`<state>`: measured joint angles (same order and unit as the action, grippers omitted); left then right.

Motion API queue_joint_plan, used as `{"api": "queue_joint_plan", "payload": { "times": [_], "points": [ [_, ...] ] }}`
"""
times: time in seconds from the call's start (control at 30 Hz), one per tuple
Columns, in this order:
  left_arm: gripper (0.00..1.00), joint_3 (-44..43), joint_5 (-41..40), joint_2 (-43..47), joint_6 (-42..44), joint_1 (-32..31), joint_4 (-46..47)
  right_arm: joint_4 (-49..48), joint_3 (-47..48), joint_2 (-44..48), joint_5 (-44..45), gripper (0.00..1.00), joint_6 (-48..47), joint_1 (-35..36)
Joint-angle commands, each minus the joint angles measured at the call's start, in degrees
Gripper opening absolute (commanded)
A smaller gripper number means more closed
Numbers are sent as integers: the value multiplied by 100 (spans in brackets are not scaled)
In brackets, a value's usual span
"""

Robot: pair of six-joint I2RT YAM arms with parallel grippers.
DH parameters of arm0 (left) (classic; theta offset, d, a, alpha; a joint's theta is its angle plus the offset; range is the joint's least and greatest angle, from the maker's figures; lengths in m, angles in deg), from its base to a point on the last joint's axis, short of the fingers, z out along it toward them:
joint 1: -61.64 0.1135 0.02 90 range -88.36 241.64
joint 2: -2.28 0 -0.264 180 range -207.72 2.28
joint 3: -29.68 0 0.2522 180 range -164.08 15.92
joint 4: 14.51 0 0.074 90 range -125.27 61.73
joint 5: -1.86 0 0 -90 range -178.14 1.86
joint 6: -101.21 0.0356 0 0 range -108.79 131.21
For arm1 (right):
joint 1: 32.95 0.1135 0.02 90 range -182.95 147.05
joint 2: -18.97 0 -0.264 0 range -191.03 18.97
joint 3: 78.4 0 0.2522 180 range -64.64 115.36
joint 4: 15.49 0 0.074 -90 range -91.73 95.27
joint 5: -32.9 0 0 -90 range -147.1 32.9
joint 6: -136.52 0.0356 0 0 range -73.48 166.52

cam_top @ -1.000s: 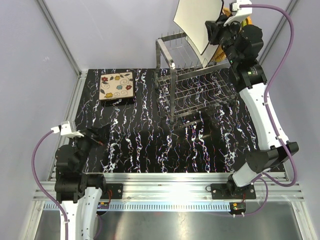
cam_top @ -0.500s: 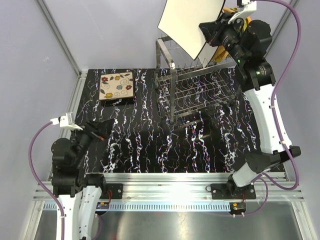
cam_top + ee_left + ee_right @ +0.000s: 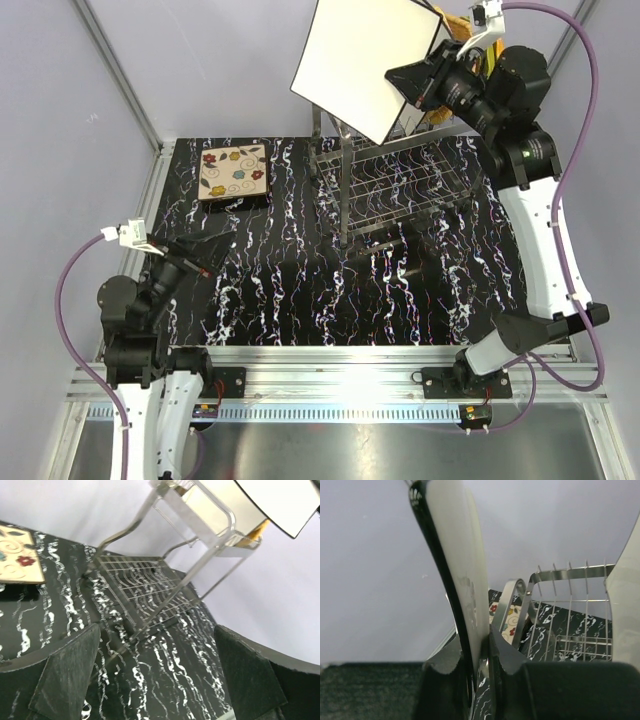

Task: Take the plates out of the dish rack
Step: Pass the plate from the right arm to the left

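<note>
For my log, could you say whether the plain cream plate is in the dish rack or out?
Out: the right hand grips the plain cream plate by its edge, raised above the dish rack.

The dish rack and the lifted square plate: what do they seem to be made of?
Dish rack: metal wire and tubing, polished silver; it mirrors the light. Plate: probably glazed ceramic, though melamine is possible; smooth glossy cream face, dark rim.

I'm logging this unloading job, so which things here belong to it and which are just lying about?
Job: plain cream square plate, held by right tool; flower-patterned cream square plate, lying flat; silver wire dish rack.
Just there: black white-veined tabletop; purple cables.
</note>
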<state>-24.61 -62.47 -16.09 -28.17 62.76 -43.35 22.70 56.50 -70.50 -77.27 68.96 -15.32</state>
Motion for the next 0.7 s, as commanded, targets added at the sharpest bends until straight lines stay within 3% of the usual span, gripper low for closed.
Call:
{"api": "queue_joint_plan", "payload": {
  "times": [0.0, 0.17, 0.3, 0.67],
  "points": [
    [99, -218, 543, -201, -263, 19, 741, -1361, 85, 676, -488, 0, 524, 65],
    [99, -253, 816, -439, -658, 10, 1233, -1370, -335, 817, -910, 0, 692, 215],
    [99, -209, 1281, -667, -1352, 11, 2313, -1519, -714, 1010, -1393, 0, 736, 311],
    [99, -78, 2011, -1247, -2285, 19, 3554, -1783, -2182, 1678, -2799, 0, 420, 399]
  ]
}}
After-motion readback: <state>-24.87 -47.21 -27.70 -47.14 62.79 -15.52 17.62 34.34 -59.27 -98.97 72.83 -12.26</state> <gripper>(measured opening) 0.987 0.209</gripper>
